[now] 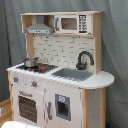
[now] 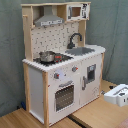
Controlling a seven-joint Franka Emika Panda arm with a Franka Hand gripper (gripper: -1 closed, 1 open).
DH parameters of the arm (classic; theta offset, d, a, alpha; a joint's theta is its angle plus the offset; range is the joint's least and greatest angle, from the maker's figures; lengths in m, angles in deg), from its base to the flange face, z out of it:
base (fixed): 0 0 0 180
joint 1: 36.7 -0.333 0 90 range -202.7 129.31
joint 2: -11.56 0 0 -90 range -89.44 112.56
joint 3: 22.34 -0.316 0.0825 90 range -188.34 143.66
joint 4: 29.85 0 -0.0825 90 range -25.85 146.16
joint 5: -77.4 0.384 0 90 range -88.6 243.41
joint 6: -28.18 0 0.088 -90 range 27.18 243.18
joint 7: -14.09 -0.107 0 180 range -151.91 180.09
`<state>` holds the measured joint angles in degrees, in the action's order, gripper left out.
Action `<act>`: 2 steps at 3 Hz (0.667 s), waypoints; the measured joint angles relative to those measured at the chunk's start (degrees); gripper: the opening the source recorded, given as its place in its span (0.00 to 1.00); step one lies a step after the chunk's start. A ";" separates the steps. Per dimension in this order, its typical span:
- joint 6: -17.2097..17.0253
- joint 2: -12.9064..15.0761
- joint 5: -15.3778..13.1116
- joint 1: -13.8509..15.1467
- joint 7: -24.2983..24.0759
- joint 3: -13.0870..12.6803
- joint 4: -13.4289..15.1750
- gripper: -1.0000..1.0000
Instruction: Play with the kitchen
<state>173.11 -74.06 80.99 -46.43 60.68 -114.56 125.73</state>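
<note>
- Nearest the camera in the second exterior view is a white robot part (image 2: 118, 95), likely the gripper, at the second exterior view's lower right; whether its fingers are apart or together cannot be told.
- Behind it the kitchen (image 2: 60, 65) stands upright on a wooden floor (image 2: 100, 116), against a grey-green curtain (image 2: 11, 60), well apart from that part.
- Its long axis is vertical, hood (image 1: 39, 29) and microwave cabinet (image 1: 71, 23) on top, oven door (image 1: 28, 106) below; its front faces each camera obliquely.
- On the counter sit a small pot (image 1: 30, 62) on the stove, a grey sink (image 1: 72, 74) and a black faucet (image 1: 83, 60).
- My judgement: no contact is made yet; a good approach comes squarely at the front, choosing one handle or the pot and moving slowly to avoid tipping the tall unit.
</note>
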 joint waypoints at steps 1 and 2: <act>-0.07 -0.25 0.15 0.04 -5.67 0.15 -0.86 1.00; -0.07 -0.27 -1.23 3.50 -7.72 0.27 -4.96 1.00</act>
<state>173.04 -74.33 79.76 -42.93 52.96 -114.29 120.77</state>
